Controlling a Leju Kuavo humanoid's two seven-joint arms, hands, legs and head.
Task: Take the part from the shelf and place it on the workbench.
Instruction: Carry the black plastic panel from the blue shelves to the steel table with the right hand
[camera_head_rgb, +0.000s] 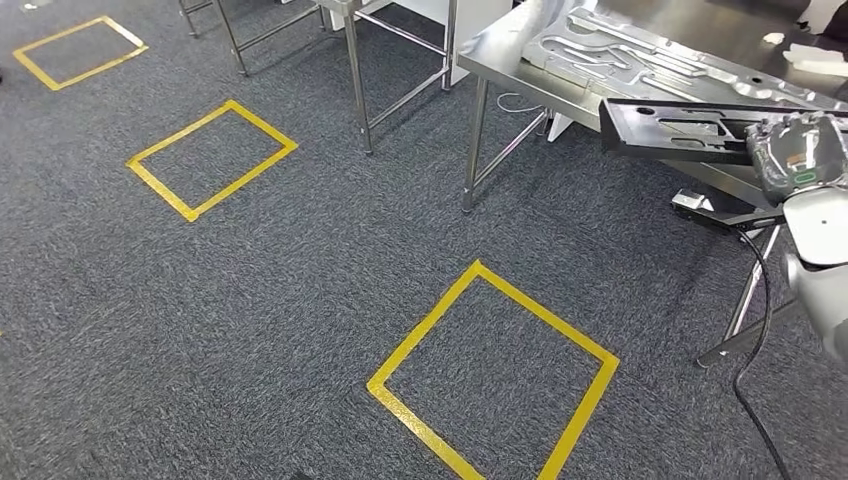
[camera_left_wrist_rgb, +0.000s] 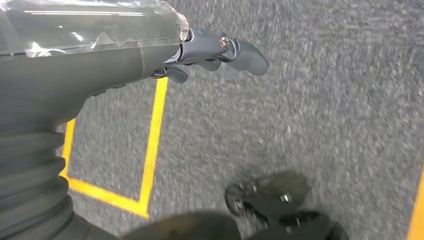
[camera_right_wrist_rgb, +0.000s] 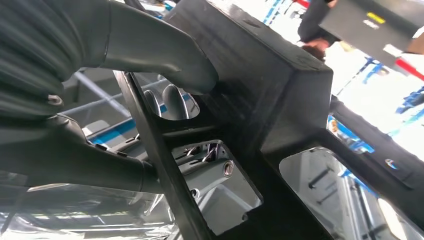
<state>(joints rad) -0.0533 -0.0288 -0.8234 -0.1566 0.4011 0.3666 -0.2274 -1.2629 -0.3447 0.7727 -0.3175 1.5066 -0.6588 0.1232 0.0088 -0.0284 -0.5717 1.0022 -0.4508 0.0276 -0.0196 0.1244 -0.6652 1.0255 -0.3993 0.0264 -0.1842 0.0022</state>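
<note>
My right hand (camera_head_rgb: 796, 152) grips the near end of a flat black part (camera_head_rgb: 672, 129) with cut-out openings, held level just above the front edge of the steel workbench (camera_head_rgb: 500, 62) at the right. In the right wrist view the thick grey thumb (camera_right_wrist_rgb: 165, 50) presses on the black part (camera_right_wrist_rgb: 270, 95) while darker fingers (camera_right_wrist_rgb: 170, 102) show through an opening beneath it. My left hand (camera_left_wrist_rgb: 215, 52) hangs over the carpet, fingers apart, holding nothing.
A silver machined plate (camera_head_rgb: 620, 55) lies on the workbench, with white cloths (camera_head_rgb: 815, 60) farther back. Yellow tape squares (camera_head_rgb: 490, 375) mark the grey carpet. Another steel-legged table (camera_head_rgb: 355, 70) stands beyond. A black cable (camera_head_rgb: 755, 330) trails down near the bench leg.
</note>
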